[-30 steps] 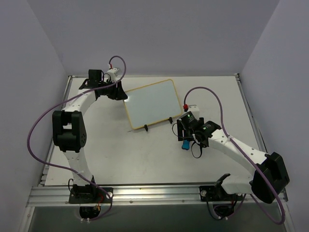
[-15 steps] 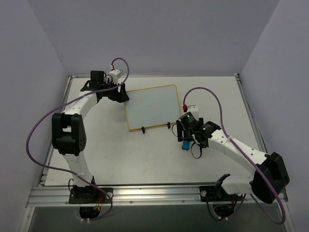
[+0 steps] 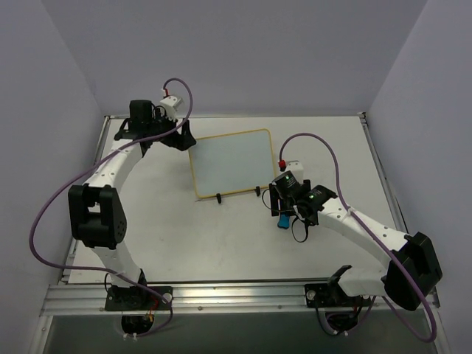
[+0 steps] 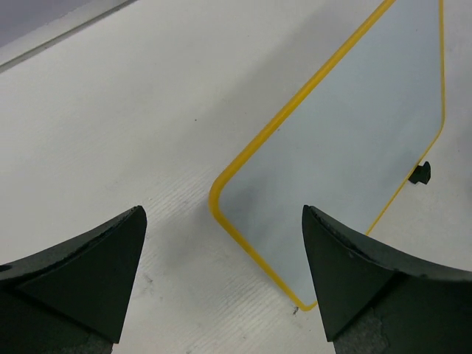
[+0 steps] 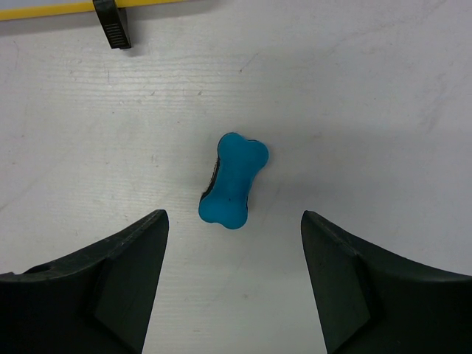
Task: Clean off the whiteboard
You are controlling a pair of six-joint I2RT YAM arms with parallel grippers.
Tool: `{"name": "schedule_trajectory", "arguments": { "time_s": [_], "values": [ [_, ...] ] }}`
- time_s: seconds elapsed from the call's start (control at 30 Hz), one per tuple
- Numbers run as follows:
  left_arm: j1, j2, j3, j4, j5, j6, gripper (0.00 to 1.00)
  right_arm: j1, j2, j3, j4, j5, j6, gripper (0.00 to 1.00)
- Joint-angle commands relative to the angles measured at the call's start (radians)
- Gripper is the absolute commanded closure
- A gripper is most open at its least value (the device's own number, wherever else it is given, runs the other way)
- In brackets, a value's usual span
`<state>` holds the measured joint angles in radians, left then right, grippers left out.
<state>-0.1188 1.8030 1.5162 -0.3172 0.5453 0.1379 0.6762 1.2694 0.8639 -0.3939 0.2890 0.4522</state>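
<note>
The whiteboard (image 3: pixel 230 162) is a rounded-corner rectangle with a plain white face, a thin yellow rim and two black clip feet (image 3: pixel 220 198) on its near long edge. It lies at the far middle of the counter (image 3: pixel 184 236), its long axis running left to right with the right end slightly farther back. The left pincer (image 3: pixel 183 137) is spread apart by the far-left corner, the right pincer (image 3: pixel 282 210) gapes over the blue eraser (image 3: pixel 282 220) just off the right foot, and bare counter lies to the near side and right.

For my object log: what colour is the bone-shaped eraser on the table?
The eraser is bright blue, seen best in the right wrist view.
</note>
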Motion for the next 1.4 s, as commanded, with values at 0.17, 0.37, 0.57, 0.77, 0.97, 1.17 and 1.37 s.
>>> {"name": "schedule_trajectory", "arguments": {
  "time_s": [0.17, 0.37, 0.57, 0.77, 0.97, 1.17, 1.37],
  "values": [
    [-0.05, -0.237, 0.142, -0.116, -0.452, -0.183, 0.06, 0.011, -0.174, 0.007, 0.024, 0.113, -0.021, 0.25],
    [-0.078, -0.565, 0.043, -0.328, -0.812, -0.447, 0.06, 0.01, -0.252, 0.086, 0.009, 0.205, -0.047, 0.17],
    [-0.088, -0.95, -0.247, -0.396, -0.918, -0.472, 0.06, 0.019, -0.275, 0.242, -0.135, 0.357, -0.021, 0.09],
    [-0.088, -1.198, -0.375, -0.439, -0.947, -0.42, 0.06, 0.023, -0.433, 0.277, -0.155, 0.446, -0.047, 0.0],
    [-0.079, -1.32, -0.57, -0.317, -0.94, -0.416, 0.06, 0.023, -0.594, 0.215, -0.148, 0.602, -0.102, 0.0],
    [-0.11, -1.286, -0.577, -0.304, -0.9, -0.386, 0.06, 0.023, -0.694, 0.135, -0.088, 0.615, -0.129, 0.0],
    [-0.119, -1.329, -0.587, -0.318, -0.964, -0.388, 0.06, 0.023, -0.702, 0.1, -0.04, 0.598, -0.158, 0.0]
  ]
}}
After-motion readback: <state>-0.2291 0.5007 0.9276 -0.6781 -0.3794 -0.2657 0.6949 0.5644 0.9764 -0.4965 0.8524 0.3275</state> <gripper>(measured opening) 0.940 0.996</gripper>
